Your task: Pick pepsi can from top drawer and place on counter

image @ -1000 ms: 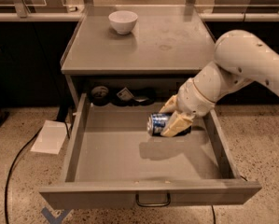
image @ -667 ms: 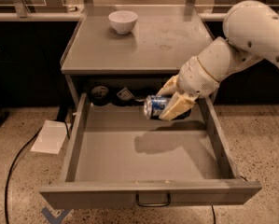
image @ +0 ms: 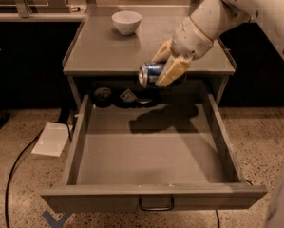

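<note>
My gripper [image: 164,65] is shut on the pepsi can [image: 150,73], a dark blue can held on its side with a silver end facing left. It hangs in the air at the counter's front edge, above the back of the open top drawer [image: 151,146]. The grey counter [image: 108,46] lies just behind the can. The drawer is pulled far out, with its curved pull handle [image: 156,205] at the front.
A white bowl [image: 126,22] stands at the back of the counter. Several small dark items [image: 103,95] lie at the drawer's back. A white paper [image: 51,139] and a black cable [image: 18,170] lie on the floor at the left.
My gripper has lifted the pepsi can out of the drawer, up and back to the height of the counter's front edge.
</note>
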Controlling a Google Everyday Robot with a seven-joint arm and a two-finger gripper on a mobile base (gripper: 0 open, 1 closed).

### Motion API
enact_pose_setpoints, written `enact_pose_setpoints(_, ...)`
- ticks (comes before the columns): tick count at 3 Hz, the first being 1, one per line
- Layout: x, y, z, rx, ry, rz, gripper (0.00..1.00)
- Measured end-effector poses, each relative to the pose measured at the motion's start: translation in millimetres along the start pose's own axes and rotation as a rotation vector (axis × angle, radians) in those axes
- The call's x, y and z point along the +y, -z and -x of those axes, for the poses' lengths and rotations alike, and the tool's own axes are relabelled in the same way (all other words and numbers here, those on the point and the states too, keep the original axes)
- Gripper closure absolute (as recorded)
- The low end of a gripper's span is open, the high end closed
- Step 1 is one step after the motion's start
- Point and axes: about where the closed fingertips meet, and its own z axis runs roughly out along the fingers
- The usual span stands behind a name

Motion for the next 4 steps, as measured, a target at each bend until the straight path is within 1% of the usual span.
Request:
enact_pose_setpoints(1,-20,20,19,-0.008,0.038,-0.065,1.00)
enact_pose_setpoints(2,-20,20,19,-0.008,0.038,-0.065,1.00)
enact_pose_setpoints(3,-31,21,19,0.002,0.060,-0.078,1.00)
enact_pose_setpoints(4,-54,12,9,0.044,0.105,-0.065,1.00)
